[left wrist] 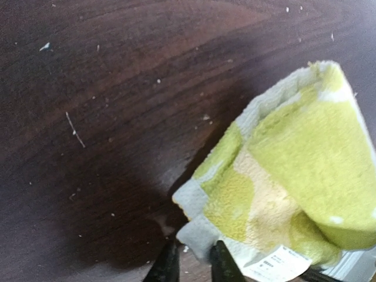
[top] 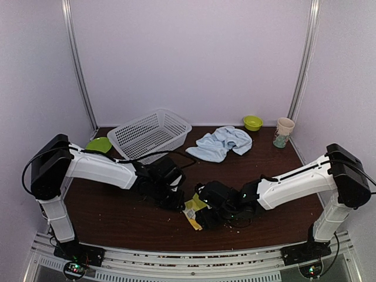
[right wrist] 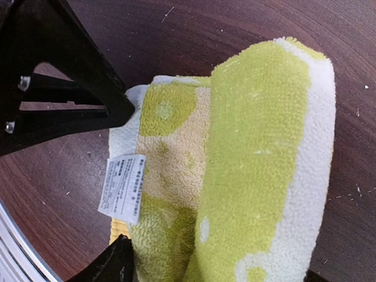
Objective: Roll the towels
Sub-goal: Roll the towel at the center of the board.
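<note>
1. Table (top: 117, 217): dark wood, carries all items.
2. Basket (top: 150, 135): white mesh, far, left of centre. Not a work item.
3. Blue towel (top: 222, 143): crumpled, unrolled, far, just right of centre. It is well apart from both grippers, and neither is clearly nearer.
4. Lime towel (top: 194, 212): near centre, between the two grippers, partly rolled. In the right wrist view its long axis runs up the frame, i.e. away from the wrist and across the finger line. The rolled part lies right, the flat part w/ label (right wrist: 122, 188) lies left.
5. Right gripper (right wrist: 211, 271): fingers spread wide astride the roll, cloth touching both. We judge this not yet a hold on the roll.
6. Left gripper (left wrist: 194, 267): at the towel's left corner. Fingertips (left wrist: 166, 265) stand narrowly apart w/ the pale corner between them. We cannot tell whether they pinch it.

Key relation: loose cloth lies left of the roll, toward the left gripper. We judge the roll must advance that way.

View notes:
- Top view alone shows the blue towel and basket, but the arms hide most of the lime towel.
- Left wrist view shows the corner at the tips.
- Right wrist view shows the roll's lie.
</note>
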Robot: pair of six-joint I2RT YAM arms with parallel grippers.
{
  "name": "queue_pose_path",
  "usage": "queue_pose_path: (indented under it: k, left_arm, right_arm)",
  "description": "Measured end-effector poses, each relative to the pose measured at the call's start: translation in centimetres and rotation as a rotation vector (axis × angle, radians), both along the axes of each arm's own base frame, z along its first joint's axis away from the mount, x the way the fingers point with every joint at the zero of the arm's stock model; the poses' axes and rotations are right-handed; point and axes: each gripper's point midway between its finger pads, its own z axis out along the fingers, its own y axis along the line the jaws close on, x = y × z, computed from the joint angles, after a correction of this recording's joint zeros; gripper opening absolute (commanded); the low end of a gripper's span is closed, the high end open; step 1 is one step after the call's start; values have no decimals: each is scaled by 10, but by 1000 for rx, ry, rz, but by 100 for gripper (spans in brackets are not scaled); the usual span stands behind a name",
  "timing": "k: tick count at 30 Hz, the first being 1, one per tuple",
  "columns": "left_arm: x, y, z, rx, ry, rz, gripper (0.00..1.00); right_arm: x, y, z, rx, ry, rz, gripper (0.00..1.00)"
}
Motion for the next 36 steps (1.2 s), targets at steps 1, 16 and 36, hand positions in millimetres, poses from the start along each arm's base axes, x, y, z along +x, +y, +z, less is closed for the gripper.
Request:
queue_pose_path:
  k: [1, 16, 36]
  left_arm:
    - [-1, 2, -1, 4, 1, -2, 29]
    - [-2, 3, 35, -60, -59, -25, 33]
    - [0, -4, 27, -66, -51, -33, 22]
  right_arm:
    - [0, 0, 0, 0, 0, 0, 71]
    - [1, 5, 21, 78, 22, -7, 76]
    - [6, 4, 34, 138, 32, -27, 48]
